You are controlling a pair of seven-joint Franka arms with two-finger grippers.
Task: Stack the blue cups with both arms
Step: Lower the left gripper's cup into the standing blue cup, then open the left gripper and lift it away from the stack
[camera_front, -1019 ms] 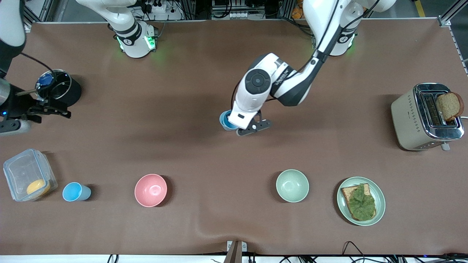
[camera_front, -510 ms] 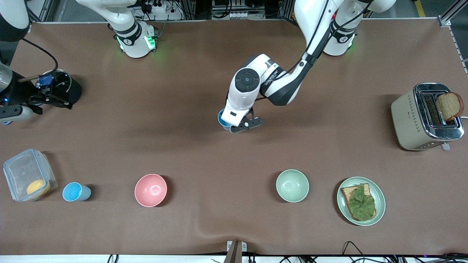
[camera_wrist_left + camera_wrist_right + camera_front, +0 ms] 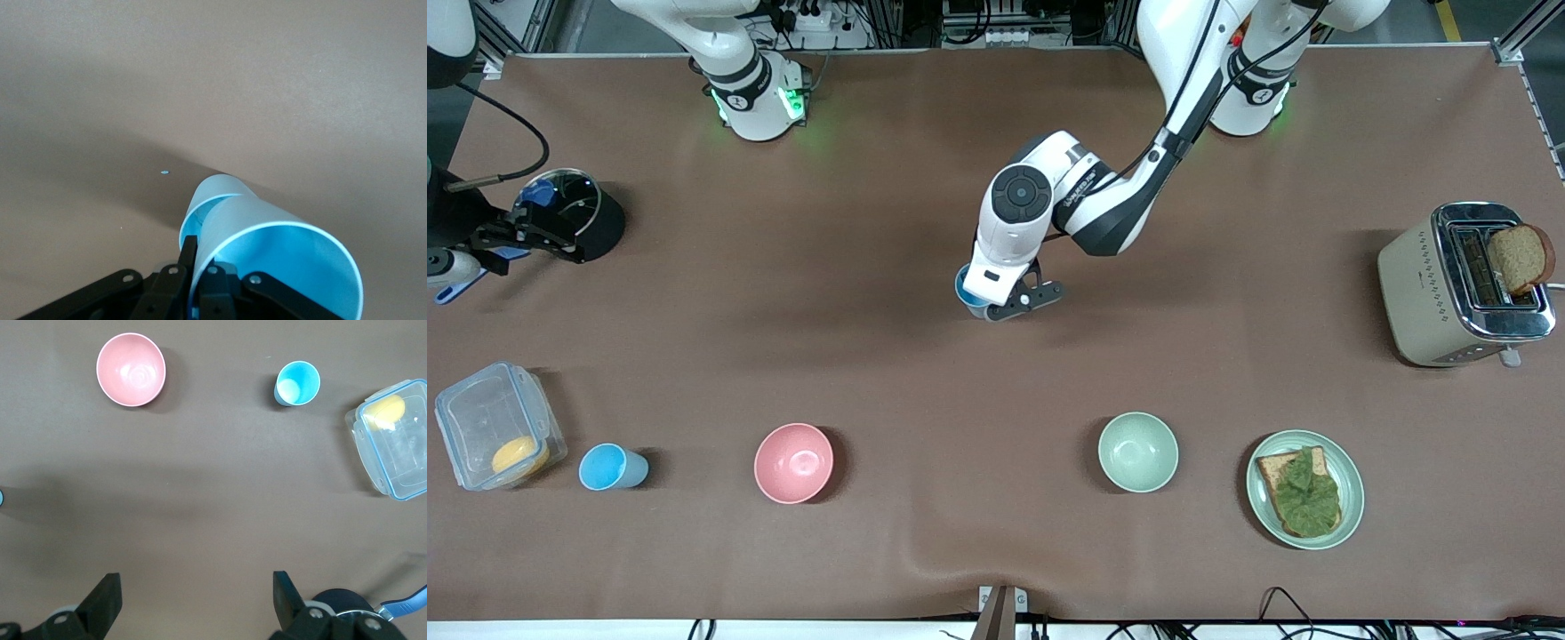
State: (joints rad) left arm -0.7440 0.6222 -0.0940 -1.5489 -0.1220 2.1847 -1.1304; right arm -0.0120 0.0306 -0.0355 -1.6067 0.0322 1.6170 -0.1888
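My left gripper point(image 3: 1003, 303) is over the middle of the table, shut on the rim wall of a blue cup point(image 3: 966, 290). In the left wrist view one finger point(image 3: 187, 257) is outside and one inside the cup point(image 3: 280, 250), which hangs tilted above the brown mat. Another blue cup point(image 3: 610, 468), sky-blue, stands upright near the front edge toward the right arm's end; it also shows in the right wrist view point(image 3: 297, 383). My right gripper point(image 3: 520, 236) is open and empty, up beside a black pot; its fingers point(image 3: 105, 600) stand wide apart over bare mat.
A black pot point(image 3: 585, 216) and a clear lidded box point(image 3: 494, 427) with a yellow thing stand at the right arm's end. A pink bowl point(image 3: 793, 462), a pale green bowl point(image 3: 1137, 452), a plate with toast point(image 3: 1347, 480) line the front. A toaster point(image 3: 1458, 284) stands at the left arm's end.
My left gripper has carried the cup a little toward the right arm's end and the bases. My right gripper has drawn back toward the table's edge by the pot.
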